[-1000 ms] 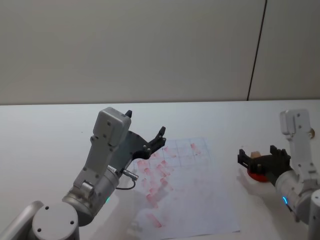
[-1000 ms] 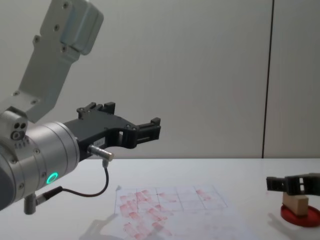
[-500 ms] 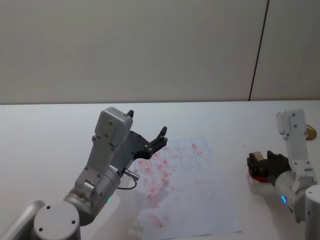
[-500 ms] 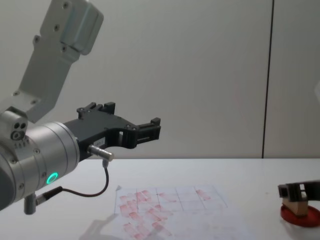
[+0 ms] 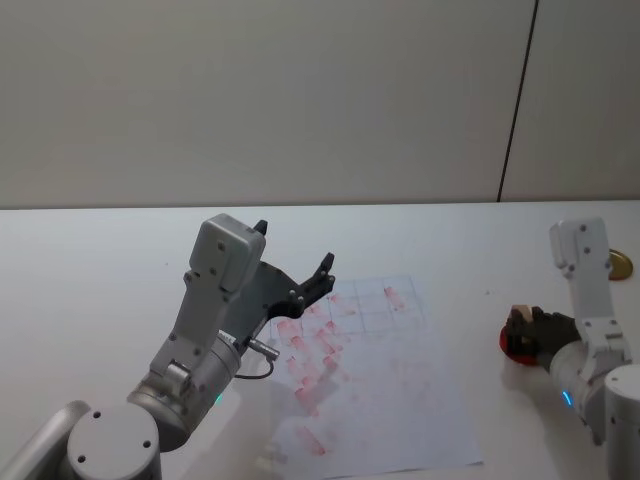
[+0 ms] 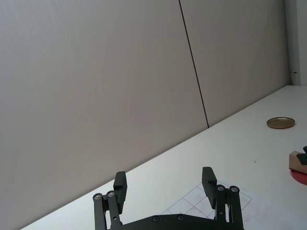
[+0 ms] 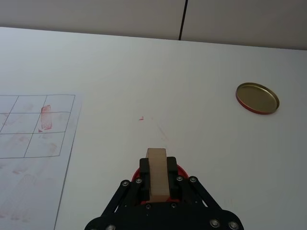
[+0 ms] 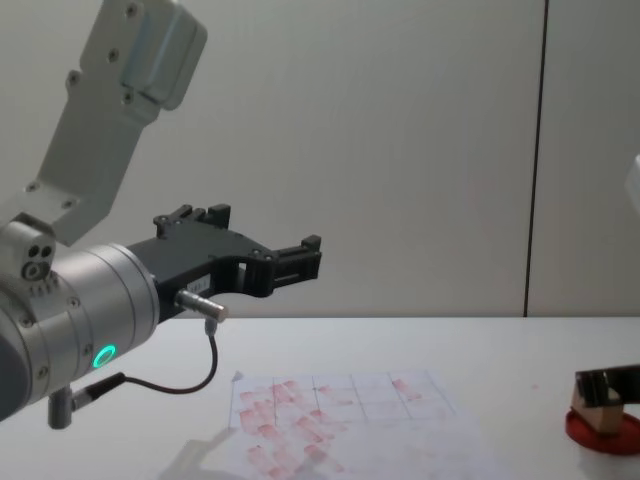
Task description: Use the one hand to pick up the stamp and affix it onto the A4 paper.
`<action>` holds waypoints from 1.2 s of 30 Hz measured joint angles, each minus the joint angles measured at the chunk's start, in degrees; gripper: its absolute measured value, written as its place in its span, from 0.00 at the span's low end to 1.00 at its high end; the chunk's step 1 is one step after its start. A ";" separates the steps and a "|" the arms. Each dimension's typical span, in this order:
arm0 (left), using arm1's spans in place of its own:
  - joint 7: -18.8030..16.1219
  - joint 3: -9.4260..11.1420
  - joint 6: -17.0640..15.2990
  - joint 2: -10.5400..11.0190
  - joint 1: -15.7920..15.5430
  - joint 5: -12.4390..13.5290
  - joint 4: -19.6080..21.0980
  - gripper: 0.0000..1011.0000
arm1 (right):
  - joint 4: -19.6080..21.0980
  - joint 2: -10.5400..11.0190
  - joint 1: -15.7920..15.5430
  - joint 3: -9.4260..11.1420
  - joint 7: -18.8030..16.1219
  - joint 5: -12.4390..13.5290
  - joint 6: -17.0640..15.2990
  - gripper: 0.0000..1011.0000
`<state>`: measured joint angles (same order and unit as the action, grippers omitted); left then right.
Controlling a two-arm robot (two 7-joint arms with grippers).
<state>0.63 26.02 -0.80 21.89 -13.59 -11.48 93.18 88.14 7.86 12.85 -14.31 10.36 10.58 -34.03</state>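
Observation:
The stamp [image 7: 157,173], a light tan wooden block, stands on the round red ink pad [image 7: 181,170] at the table's right. My right gripper [image 7: 157,178], on the blue-lit arm, is shut on the stamp, with a black finger pressed against each side. The head view shows the stamp [image 5: 520,317] at the right gripper [image 5: 526,327], over the ink pad [image 5: 510,346]. In the chest view the stamp [image 8: 601,410] rests on the ink pad [image 8: 603,434]. The A4 paper [image 5: 385,395], gridded and red-smudged, lies mid-table. My left gripper [image 5: 291,247] hangs open above the paper's far left corner.
A round gold lid [image 7: 257,97] lies on the white table beyond the ink pad, near the right edge. The lid [image 5: 622,264] also shows behind my right arm. The left arm's body rises over the table's left front.
My right gripper has closed, so its fingers now grip the stamp instead of standing open. The left arm has not moved.

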 joint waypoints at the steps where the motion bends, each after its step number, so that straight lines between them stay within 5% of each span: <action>1: 0.00 0.00 0.00 0.00 0.00 0.00 0.00 0.98 | 0.11 -0.07 0.00 0.02 0.15 -0.14 -0.21 0.20; 21: -0.01 0.00 0.00 0.00 0.00 0.00 0.00 0.98 | 3.89 -0.34 -0.81 0.57 1.37 -1.91 -1.85 0.20; 36: -0.01 0.00 0.00 0.00 0.00 0.00 0.00 0.98 | 4.47 -0.80 -1.61 1.55 1.68 -0.72 -4.52 0.20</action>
<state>0.62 26.02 -0.80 21.89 -13.59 -11.48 93.18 92.62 7.06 11.24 -12.77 12.04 9.86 -38.55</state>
